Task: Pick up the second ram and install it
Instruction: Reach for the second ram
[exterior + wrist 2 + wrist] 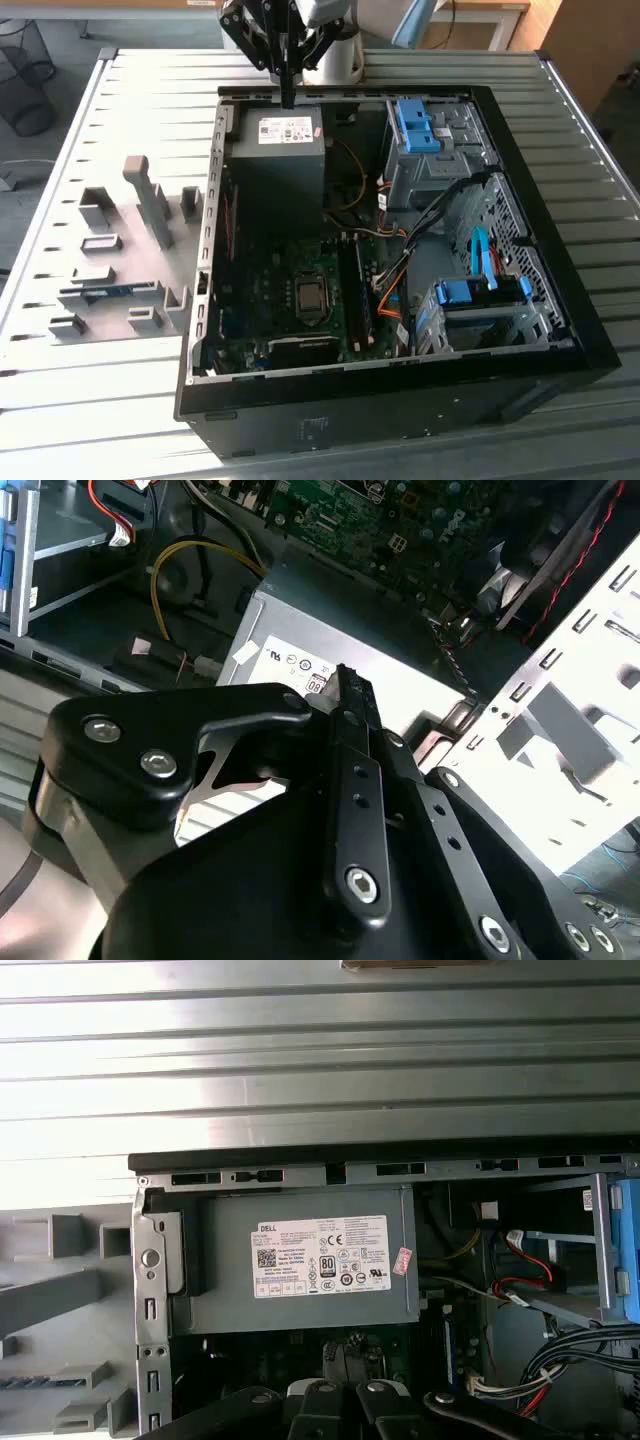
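Note:
The second ram (pixel 100 293) is a thin blue-green strip standing on its long edge in the grey fixture (pixel 120 270) on the table, at the exterior view's left of the open computer case (pixel 400 380). My gripper (pixel 288 98) hangs far from it, over the case's back edge and just above the grey power supply (pixel 280 150). Its two fingers are pressed together into one thin bar with nothing between them. In the second wrist view the gripper (pixel 345 678) points at the power supply's white label (pixel 300 665). The motherboard (pixel 300 290) lies inside the case below the power supply.
Upright grey fixture blocks (pixel 150 200) stand beside the ram. Blue drive cages (pixel 425 125) and loose cables (pixel 400 270) fill the case's side at the exterior view's right. The case's metal wall (pixel 212 200) rises between fixture and motherboard. The ribbed table (pixel 160 90) runs all around.

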Tool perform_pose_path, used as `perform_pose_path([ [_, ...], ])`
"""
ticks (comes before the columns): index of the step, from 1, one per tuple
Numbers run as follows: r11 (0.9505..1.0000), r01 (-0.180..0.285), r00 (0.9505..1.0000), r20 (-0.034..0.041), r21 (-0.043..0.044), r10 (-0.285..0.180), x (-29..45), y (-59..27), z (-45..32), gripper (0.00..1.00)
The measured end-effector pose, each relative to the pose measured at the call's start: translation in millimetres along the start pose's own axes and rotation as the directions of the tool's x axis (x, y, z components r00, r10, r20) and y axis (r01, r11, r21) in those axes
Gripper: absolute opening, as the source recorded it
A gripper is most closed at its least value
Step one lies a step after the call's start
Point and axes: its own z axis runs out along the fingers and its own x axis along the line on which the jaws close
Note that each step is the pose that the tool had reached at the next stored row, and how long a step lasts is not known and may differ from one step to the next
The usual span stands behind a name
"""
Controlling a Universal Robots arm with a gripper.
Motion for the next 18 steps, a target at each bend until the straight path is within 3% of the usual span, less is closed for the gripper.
perform_pose_path([
  [8,1.0,0.0,1.0,0.0,0.0002,0.0,1.0,-0.1,-0.1,0.11],
  [18,1.0,0.0,1.0,0.0,0.0001,0.0,8.5,-0.6,-0.3,0.11],
])
